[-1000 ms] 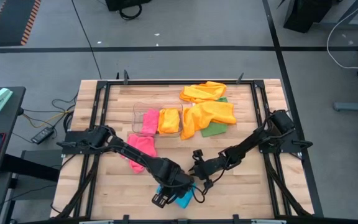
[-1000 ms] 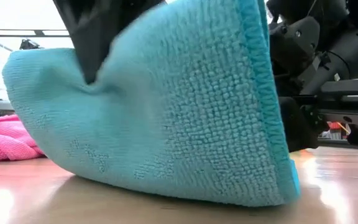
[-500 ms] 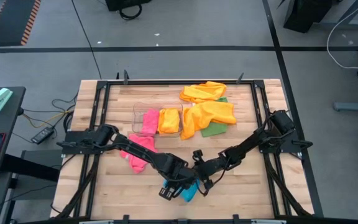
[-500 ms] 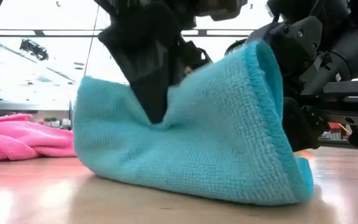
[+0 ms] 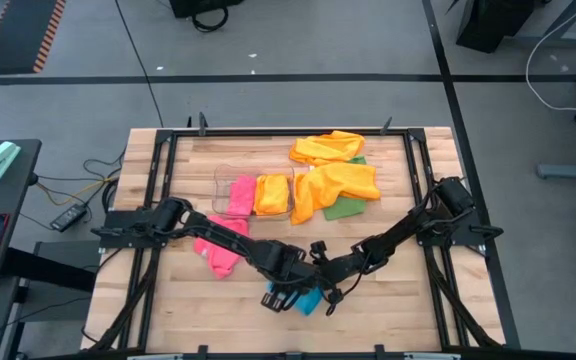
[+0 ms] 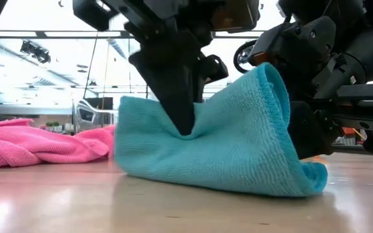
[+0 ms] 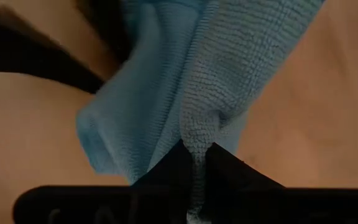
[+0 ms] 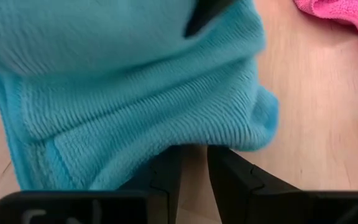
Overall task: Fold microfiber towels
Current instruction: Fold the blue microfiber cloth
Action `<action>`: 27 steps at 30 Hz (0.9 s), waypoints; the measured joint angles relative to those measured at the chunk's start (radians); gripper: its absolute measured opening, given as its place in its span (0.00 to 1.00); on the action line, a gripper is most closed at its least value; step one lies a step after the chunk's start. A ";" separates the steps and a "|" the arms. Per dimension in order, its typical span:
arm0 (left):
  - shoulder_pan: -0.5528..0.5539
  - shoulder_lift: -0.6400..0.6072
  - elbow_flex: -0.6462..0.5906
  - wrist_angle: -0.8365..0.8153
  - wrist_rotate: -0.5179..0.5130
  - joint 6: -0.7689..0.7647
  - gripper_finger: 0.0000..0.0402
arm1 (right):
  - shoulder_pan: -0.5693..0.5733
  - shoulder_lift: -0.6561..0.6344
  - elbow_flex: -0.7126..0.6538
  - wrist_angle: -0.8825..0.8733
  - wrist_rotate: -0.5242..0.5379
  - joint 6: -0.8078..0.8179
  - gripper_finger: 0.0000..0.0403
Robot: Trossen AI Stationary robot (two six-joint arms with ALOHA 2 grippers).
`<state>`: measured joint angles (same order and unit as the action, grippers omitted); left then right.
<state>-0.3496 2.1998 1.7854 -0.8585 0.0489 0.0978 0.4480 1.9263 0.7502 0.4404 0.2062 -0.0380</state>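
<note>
Working near the tabletop's (image 5: 183, 300) front edge, we had carried the blue towel (image 6: 219, 152) rightward over the last second, so its left part was drawn in toward the right. Our left gripper (image 7: 196, 163) pinched a bunched fold of it between nearly closed fingers; our right gripper (image 8: 194, 163) held its other edge, fingers narrowly apart on the cloth. That meant, we judged, the fold was closing but not yet laid flat. A pink towel (image 5: 221, 247) lay loose behind; orange ones (image 5: 336, 180) sat near the back edge, two folded towels in the bin (image 5: 219, 193).
</note>
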 joint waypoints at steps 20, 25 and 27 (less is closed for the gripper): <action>-0.075 -0.029 0.002 0.030 -0.178 0.125 0.11 | 0.000 0.001 -0.001 0.002 0.003 0.011 0.22; -0.061 -0.041 0.001 0.040 -0.180 0.129 0.11 | 0.000 0.001 -0.001 0.001 0.003 0.011 0.22; -0.062 -0.043 0.001 0.049 -0.181 0.131 0.12 | 0.000 0.001 -0.001 0.001 0.003 0.011 0.22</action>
<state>-0.4114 2.1571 1.7866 -0.8099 -0.1317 0.2287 0.4484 1.9274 0.7490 0.4419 0.2092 -0.0272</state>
